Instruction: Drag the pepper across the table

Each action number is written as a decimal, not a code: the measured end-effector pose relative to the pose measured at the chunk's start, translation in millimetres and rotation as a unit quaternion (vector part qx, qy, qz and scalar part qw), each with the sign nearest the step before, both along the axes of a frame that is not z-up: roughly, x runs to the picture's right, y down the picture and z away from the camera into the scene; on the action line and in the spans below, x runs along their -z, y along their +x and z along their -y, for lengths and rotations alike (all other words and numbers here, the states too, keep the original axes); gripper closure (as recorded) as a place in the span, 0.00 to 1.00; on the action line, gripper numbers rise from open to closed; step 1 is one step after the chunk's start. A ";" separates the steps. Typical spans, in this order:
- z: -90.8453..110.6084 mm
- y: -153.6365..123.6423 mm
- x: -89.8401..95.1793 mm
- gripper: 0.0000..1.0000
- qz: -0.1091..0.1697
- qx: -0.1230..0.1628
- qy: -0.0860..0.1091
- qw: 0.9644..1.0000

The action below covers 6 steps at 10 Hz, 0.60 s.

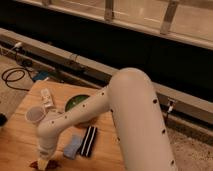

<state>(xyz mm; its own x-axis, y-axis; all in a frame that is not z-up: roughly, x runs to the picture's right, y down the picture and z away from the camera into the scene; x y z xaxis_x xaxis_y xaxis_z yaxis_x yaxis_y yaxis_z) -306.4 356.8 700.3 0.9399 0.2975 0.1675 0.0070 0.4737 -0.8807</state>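
Dark red-brown, the pepper (pixel 38 164) is lying on the table (pixel 20 145) near its front edge, at the bottom of the camera view, and only small parts of it are showing on both sides of the gripper tip. The gripper (pixel 44 163) is pointing down at a tilt on top of the pepper and seems to be touching it, but how the pepper is being held I cannot tell.

The white arm (pixel 120 115) is reaching from the right side, bending at a big rounded elbow and going down to the left toward the gripper, so it is covering a large part of the tabletop.

Just to the right of the gripper, a blue sponge (pixel 73 146) is resting flat on the wood, and a black-and-white striped block (pixel 89 140) is lying just beside the sponge on its right side. Behind them, a dark green round dish (pixel 76 102) is sitting on the table, partly hidden by the arm. To the left of the dish a small white packet (pixel 47 98) is lying, and a pale cup (pixel 34 115) is standing near it, closer to the front.

The table itself is made of light wooden boards, and its left corner is pointing toward a black cable (pixel 14 79) which is coiling on the floor. Behind the table a long dark wall with a pale ledge (pixel 150 27) is running across the view.
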 end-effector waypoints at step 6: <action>-0.5 -0.7 0.4 0.42 0.001 0.001 0.000 1.000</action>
